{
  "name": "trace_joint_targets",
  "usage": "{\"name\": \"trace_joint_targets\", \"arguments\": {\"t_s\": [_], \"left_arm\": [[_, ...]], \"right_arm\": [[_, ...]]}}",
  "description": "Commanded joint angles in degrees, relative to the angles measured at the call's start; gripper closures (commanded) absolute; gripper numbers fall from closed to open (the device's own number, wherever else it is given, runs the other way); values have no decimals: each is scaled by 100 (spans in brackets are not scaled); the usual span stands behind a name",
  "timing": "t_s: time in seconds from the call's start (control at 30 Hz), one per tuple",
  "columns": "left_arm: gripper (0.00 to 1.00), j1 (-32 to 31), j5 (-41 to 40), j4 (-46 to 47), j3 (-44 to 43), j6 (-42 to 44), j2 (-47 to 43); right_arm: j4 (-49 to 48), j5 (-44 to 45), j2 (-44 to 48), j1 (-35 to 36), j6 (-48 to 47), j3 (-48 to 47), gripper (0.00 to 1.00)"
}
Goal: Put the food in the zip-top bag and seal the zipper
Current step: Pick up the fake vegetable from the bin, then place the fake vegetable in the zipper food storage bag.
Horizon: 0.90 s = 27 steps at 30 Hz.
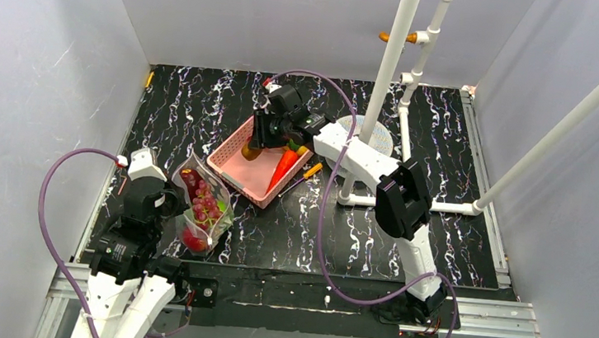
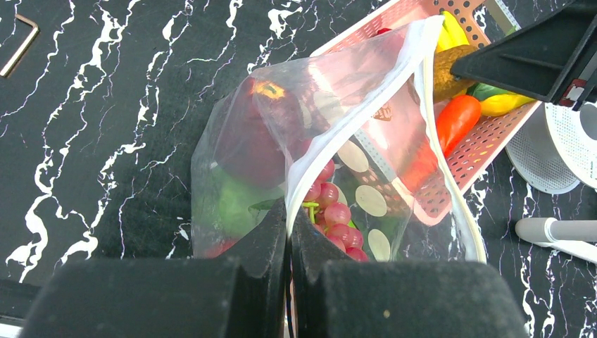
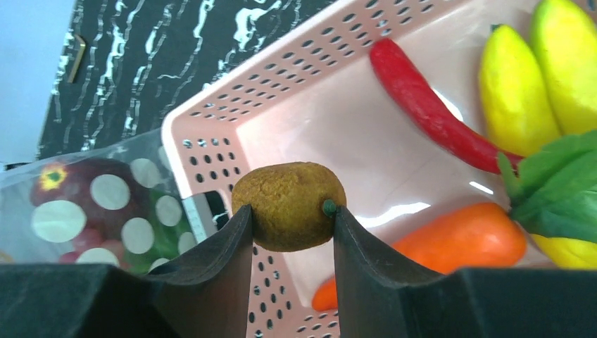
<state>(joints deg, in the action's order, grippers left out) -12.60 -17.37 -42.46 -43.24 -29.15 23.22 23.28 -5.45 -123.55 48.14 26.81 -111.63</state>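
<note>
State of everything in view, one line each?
bag, open, apple and grapes inside.
zipper, unsealed.
left gripper, shut on bag rim.
right gripper, shut on brown fruit over basket.
basket, holds chili, carrot, yellow pieces.

The top external camera looks down from above and behind the arm bases, taking in the whole marbled surface [image 1: 185, 117]. The left wrist camera sits close behind the left gripper [image 2: 289, 225], facing across the zip-top bag [image 2: 267, 127] to the pink basket [image 2: 486, 148]. The right wrist camera peers past the right gripper [image 3: 292, 211], very near the brown fruit [image 3: 288, 197], into that basket. All three views share bag and basket.
</note>
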Motion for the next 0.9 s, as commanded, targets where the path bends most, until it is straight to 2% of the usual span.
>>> {"name": "trace_joint_targets", "arguments": {"t_s": [0.0,0.1,0.27,0.4,0.53,0.73,0.8,0.87], "left_arm": [[100,-14,-109,-43,-61,5,67],[100,-10,-109,-53,-61,5,68],[100,-14,-101,-44,-60,5,72],[100,-12,-92,-50,-59,2,72],[100,-12,-105,-48,-61,1,55],[100,-10,-117,-58,-69,-3,26],[100,-11,-118,-62,-70,-3,17],[100,-12,-115,-62,-68,-7,1]], "right_arm": [[271,511,742,78,-457,85,99],[309,532,1133,248,-595,213,99],[490,1096,1592,701,-878,314,99],[595,1882,2024,1302,-1321,291,99],[503,2114,2307,1837,-1506,255,99],[140,1936,2249,2477,-1662,314,97],[234,1909,2059,2586,-1670,119,95],[440,1937,1824,2657,-1685,-182,88]]}}
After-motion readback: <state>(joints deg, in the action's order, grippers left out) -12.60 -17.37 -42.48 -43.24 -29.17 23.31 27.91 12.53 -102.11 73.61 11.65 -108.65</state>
